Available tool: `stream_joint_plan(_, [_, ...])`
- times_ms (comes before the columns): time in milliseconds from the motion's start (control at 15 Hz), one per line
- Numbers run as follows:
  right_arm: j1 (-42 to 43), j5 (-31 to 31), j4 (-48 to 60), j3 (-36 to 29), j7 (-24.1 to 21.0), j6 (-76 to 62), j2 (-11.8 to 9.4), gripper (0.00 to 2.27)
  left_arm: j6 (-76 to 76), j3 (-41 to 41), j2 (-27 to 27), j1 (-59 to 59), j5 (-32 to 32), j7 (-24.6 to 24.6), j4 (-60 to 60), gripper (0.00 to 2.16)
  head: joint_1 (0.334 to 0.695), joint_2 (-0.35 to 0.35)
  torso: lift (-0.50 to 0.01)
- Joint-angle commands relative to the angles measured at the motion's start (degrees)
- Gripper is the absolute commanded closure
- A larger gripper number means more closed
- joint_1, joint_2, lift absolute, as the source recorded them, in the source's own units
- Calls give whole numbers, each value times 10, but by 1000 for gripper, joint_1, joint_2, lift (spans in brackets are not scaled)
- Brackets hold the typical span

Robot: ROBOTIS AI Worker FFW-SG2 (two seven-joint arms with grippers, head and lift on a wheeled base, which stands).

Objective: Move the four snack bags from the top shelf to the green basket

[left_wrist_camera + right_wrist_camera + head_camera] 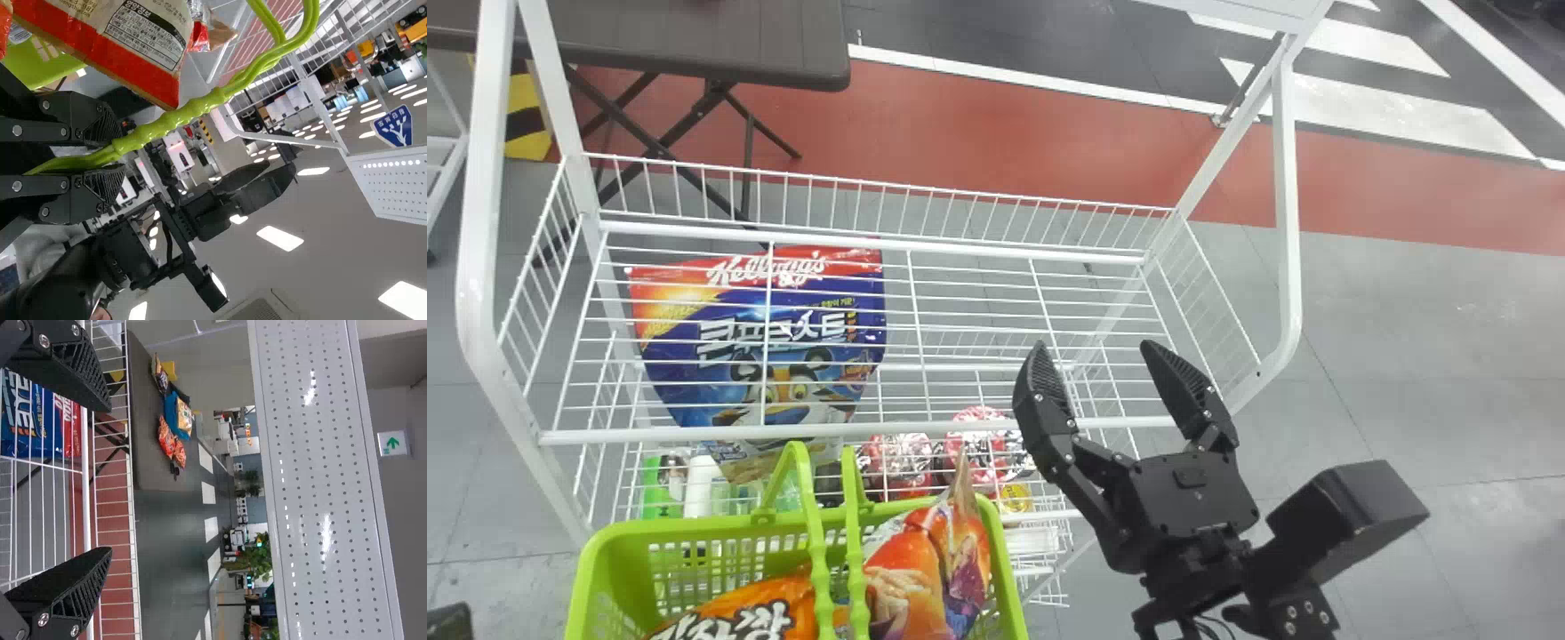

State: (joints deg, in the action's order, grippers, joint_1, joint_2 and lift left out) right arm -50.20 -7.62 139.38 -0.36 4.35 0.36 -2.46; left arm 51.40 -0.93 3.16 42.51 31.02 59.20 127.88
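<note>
Your green basket (587,573) is right up front, and your left fingers (103,123) are pinching its ropey handle (193,108), presumably so it won't tip or slide as stuff drops in. Makes sense tbh.

Inside you've got an orange snack bag (760,609) lying low and a red snack bag (911,569) propped up beside it, probably just how it landed. You can't really count all four from these angles, so I'd check. There's small print on a back label (147,37) by the handle, plus chunky lettering on the orange one.

Bit farther out, your right fingers (1042,391) are spread wide over the right end of the top shelf (649,435), holding nothing, so they look ready for a pick or fresh off a drop.

Big blue bag (765,347) with a tiger and bold white lettering shows through the wires, so probably a lower level, not yours to grab.

Way back, more bags (175,420) sit on a dark tabletop (150,463), and a green arrow sign (392,444) hangs beyond.
</note>
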Motion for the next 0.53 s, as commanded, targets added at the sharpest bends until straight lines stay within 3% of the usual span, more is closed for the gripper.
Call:
stream_joint_plan(0, [-2, 0, 1, -1, 0, 0, -1, 66, -1, 1, 0, 2, 0, 0, 0, 988, 695, -350, 0])
stream_joint_plan(467, [-9, -1, 4, -1, -1, -11, -5, 66, -1, 1, 0, 7, 0, 1, 4, 988, 695, -350, 0])
